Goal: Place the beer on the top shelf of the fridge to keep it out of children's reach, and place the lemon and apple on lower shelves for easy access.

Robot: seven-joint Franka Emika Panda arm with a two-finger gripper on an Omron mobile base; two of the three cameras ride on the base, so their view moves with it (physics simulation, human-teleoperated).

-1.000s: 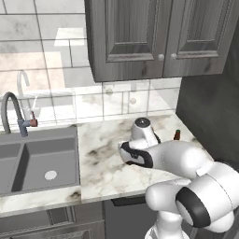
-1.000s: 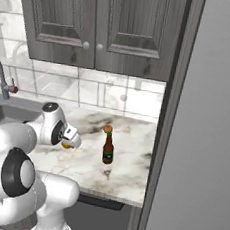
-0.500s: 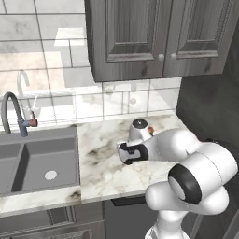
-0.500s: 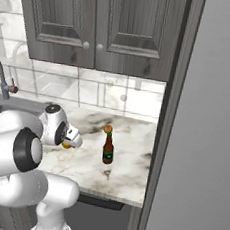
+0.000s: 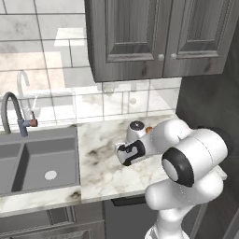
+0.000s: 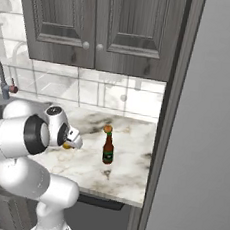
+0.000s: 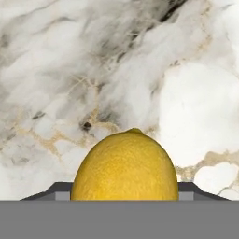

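The lemon (image 7: 125,168) lies on the marble counter (image 7: 93,70), large and close in the hand view. My gripper (image 7: 125,196) is down over it, a dark finger tip (image 7: 46,193) pressed against each side, shut on it. From the right base view, the hand (image 6: 71,140) is low on the counter with a bit of the yellow lemon (image 6: 66,145) beneath it. The beer (image 6: 108,149) stands upright to the right of my hand, apart from it. The apple (image 6: 107,129) sits just behind the bottle, and the left base view also shows the apple (image 5: 148,130). The fridge (image 6: 204,146) is at the right, door closed.
A sink (image 5: 37,163) with a curved faucet (image 5: 11,112) lies left of the counter. Dark wall cabinets (image 5: 140,37) hang above the work area. The counter's front edge (image 6: 104,191) runs close to my arm's base.
The jaws have closed in from wide open onto the lemon. My arm's elbow has swung away from the cameras while the hand stayed low over the counter.
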